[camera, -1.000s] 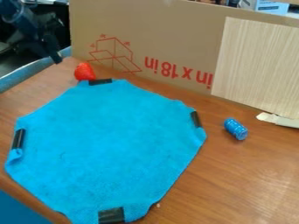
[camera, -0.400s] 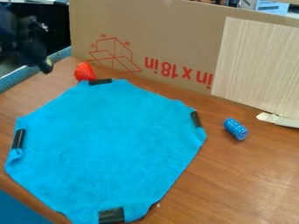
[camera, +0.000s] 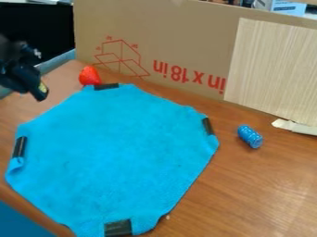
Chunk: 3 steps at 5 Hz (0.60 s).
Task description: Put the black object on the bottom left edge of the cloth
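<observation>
The black gripper (camera: 40, 95) hangs over the table at the upper left, up and to the left of the cloth and lower left of the red object. A bright blue cloth (camera: 114, 152) lies spread on the wooden table. Black strips sit on its edges: one at the top (camera: 106, 86), one at the left (camera: 20, 146), one at the right (camera: 208, 126) and one at the bottom (camera: 118, 228). Whether the gripper has a separate black object in it, I cannot tell.
A red object (camera: 90, 76) stands by the cloth's top edge. To the right of the cloth lies a small blue cylinder (camera: 250, 136). A cardboard wall (camera: 180, 41) with a wood-patterned panel (camera: 272, 69) runs along the back of the wooden table (camera: 248, 194).
The gripper has moved toward the camera and to the left, from beside the red object to a spot over the table's left side. The cloth, strips, red object and blue cylinder have stayed put.
</observation>
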{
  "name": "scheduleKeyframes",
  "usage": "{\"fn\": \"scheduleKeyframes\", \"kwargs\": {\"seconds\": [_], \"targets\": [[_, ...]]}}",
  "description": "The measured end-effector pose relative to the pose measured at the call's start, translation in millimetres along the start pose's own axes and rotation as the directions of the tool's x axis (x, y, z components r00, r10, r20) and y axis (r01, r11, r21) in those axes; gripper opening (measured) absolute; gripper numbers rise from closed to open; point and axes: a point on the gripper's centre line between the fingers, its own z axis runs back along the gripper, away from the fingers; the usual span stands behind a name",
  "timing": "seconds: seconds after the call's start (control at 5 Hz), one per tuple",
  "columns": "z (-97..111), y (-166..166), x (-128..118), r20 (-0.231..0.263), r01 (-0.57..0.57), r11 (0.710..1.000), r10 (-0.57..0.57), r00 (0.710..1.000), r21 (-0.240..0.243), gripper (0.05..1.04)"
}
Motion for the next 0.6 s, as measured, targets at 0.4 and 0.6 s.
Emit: {"fn": "scheduleKeyframes", "kwargs": {"seconds": [0.4,0.6], "targets": [[-4.0,12.7,-34.7,-0.03,0.036,0.999,-0.036,0.999,0.001,0.309],[-7.8,15.0,-41.4,-0.021,0.036,0.999,-0.036,0.999,0.008,0.309]]}}
